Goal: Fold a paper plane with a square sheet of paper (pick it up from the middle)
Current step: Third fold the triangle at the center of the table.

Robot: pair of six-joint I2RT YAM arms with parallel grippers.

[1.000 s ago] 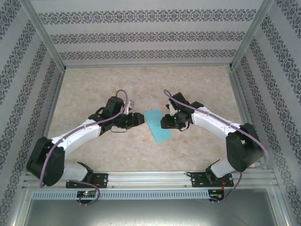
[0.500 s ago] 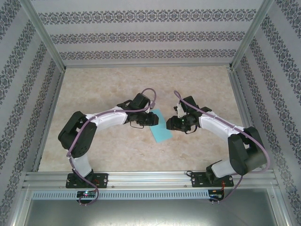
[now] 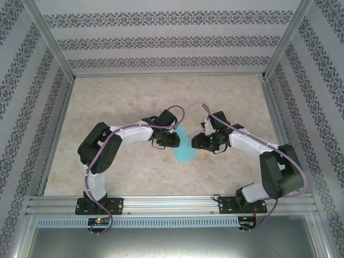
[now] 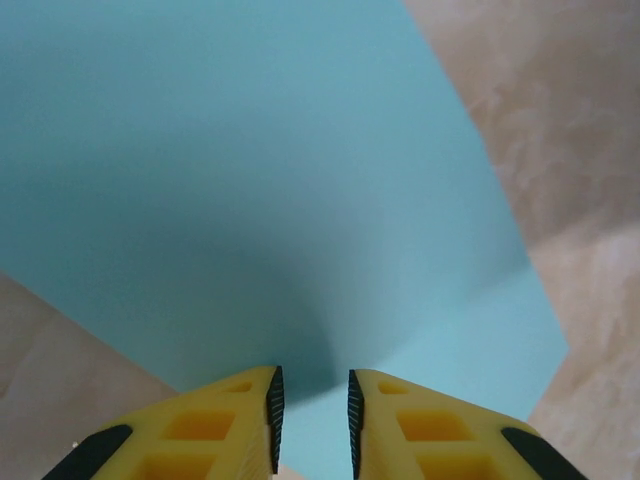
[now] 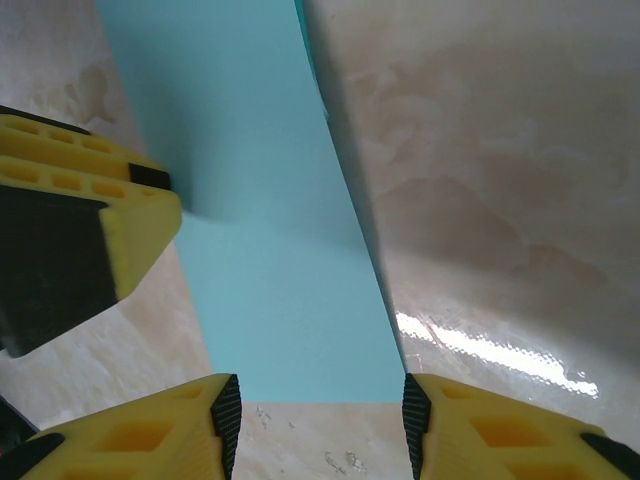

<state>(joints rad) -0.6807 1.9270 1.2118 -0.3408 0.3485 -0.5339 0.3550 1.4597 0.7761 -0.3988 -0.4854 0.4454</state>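
Observation:
The sheet of paper (image 3: 185, 149) is light cyan and lies as a narrow strip at the table's middle, slanting from far-left to near-right. My left gripper (image 3: 174, 138) is down over its far left part. In the left wrist view the paper (image 4: 250, 180) spreads under my left gripper (image 4: 311, 410), whose jaws stand a narrow gap apart with nothing pinched between them. My right gripper (image 3: 196, 141) sits just right of the strip. In the right wrist view my right gripper (image 5: 321, 420) is open at the end of the paper (image 5: 270, 250), and a left finger (image 5: 110, 240) touches the paper's edge.
The beige marbled table top (image 3: 134, 172) is ringed by aluminium rails and patterned walls (image 3: 32, 107). Both arms reach inward from their bases at the near rail (image 3: 172, 204). The paper's long right edge (image 5: 345, 200) looks slightly lifted off the table.
My left arm has swung right onto the paper's far left part and its jaws have narrowed. My right gripper has drawn back a little to the right, off the sheet.

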